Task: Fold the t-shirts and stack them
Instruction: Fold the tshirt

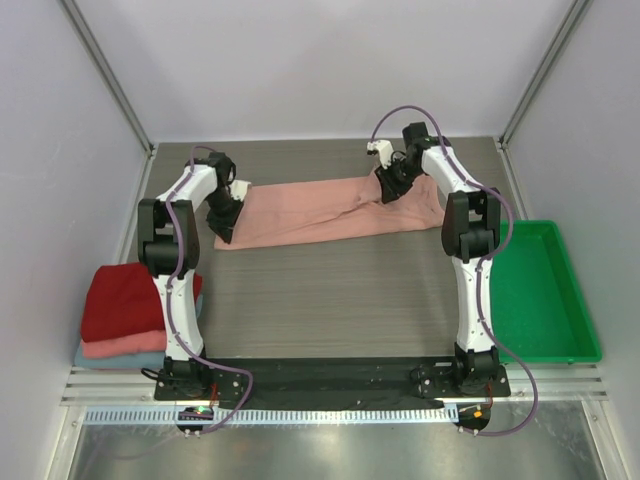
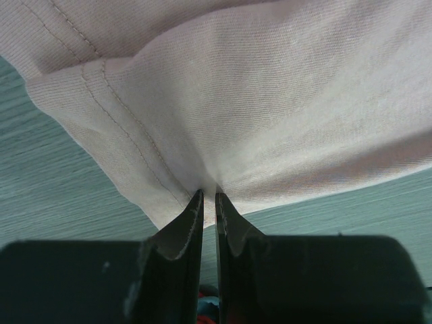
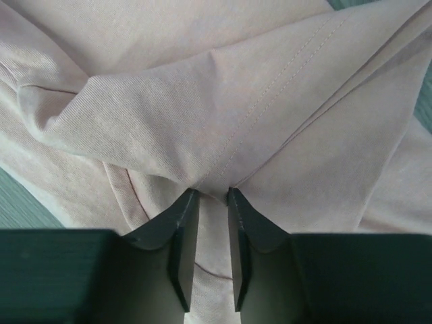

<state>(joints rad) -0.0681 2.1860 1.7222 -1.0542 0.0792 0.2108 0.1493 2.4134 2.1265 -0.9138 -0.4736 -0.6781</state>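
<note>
A dusty-pink t-shirt lies folded into a long strip across the far middle of the table. My left gripper is shut on its left hemmed edge, pinching the fabric between the fingertips. My right gripper is closing on a bunched fold near the shirt's right end. A stack of folded shirts sits at the near left: dark red on top, salmon-pink under it, light-blue at the bottom.
A green plastic tray stands at the right side of the table. Grey walls close the table on three sides. The wood-grain tabletop shows between the shirt and the arm bases.
</note>
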